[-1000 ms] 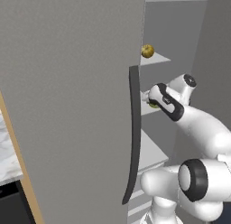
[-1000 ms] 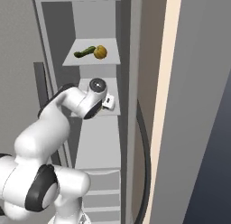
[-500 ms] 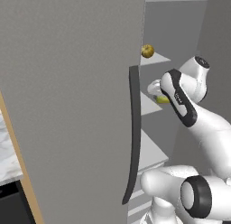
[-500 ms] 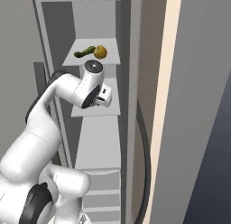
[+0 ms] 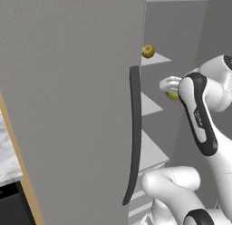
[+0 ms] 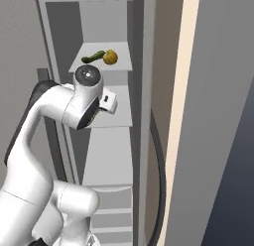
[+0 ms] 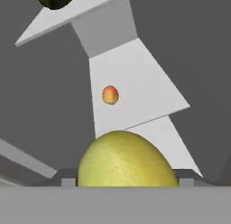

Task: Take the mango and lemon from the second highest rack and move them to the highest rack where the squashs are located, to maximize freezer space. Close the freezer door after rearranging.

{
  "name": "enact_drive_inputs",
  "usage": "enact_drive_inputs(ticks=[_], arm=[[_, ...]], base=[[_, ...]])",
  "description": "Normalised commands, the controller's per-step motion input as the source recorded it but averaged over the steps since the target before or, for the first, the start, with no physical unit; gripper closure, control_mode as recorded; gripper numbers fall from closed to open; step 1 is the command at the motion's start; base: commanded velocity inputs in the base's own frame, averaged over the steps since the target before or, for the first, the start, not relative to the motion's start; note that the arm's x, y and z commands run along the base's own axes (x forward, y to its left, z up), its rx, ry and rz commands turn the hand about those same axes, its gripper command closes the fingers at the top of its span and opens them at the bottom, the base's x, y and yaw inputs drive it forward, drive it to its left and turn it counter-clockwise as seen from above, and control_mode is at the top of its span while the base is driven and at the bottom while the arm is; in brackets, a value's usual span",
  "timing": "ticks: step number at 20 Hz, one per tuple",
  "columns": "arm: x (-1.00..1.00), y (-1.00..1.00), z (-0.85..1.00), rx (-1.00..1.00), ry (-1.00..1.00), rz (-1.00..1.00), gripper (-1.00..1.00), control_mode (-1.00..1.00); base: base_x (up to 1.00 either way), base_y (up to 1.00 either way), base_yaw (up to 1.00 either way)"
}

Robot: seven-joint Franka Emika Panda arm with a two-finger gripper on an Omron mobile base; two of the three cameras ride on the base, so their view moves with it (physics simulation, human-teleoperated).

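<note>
The yellow-green lemon (image 7: 125,160) sits between my fingertips, and my gripper (image 7: 126,182) is shut on it. From the left base view the lemon (image 5: 173,96) peeks out beside my gripper (image 5: 171,87), just past the door's edge, between the two upper shelves. The small orange mango (image 7: 110,95) lies on the second highest rack (image 7: 144,83), farther in. Above it is the highest rack (image 6: 124,65), which carries a round squash (image 6: 110,57) and a long green one (image 6: 93,57). The freezer door (image 5: 68,97) stands open, with its dark handle (image 5: 133,138) toward me.
Lower shelves (image 5: 152,151) step down below the hand. The freezer's grey side wall (image 6: 62,121) lies close behind my forearm. A tan cabinet edge (image 6: 176,126) and a grey panel stand to the right. A marble counter (image 5: 7,156) shows at the far left.
My arm has swung upward and the hand has risen from the second highest rack with the lemon in it. The mango and the squashs have stayed put.
</note>
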Motion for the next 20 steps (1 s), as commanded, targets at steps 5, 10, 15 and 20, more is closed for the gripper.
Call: enact_drive_inputs(ticks=[5, 10, 15, 20], arm=[[-0.15, 0.00, 0.91, -0.04, -0.30, 0.00, 1.00, -1.00], [0.04, 0.00, 0.83, -0.03, -0.12, 0.00, 1.00, -1.00], [0.36, 0.00, 0.54, 0.00, 0.00, 0.00, 1.00, -1.00], [0.49, -0.03, 0.18, 0.00, 0.00, 0.12, 1.00, -1.00]], base=[[0.00, 0.00, 0.00], [0.00, 0.00, 0.00], [0.00, 0.00, 0.00], [0.00, 0.00, 0.00]])
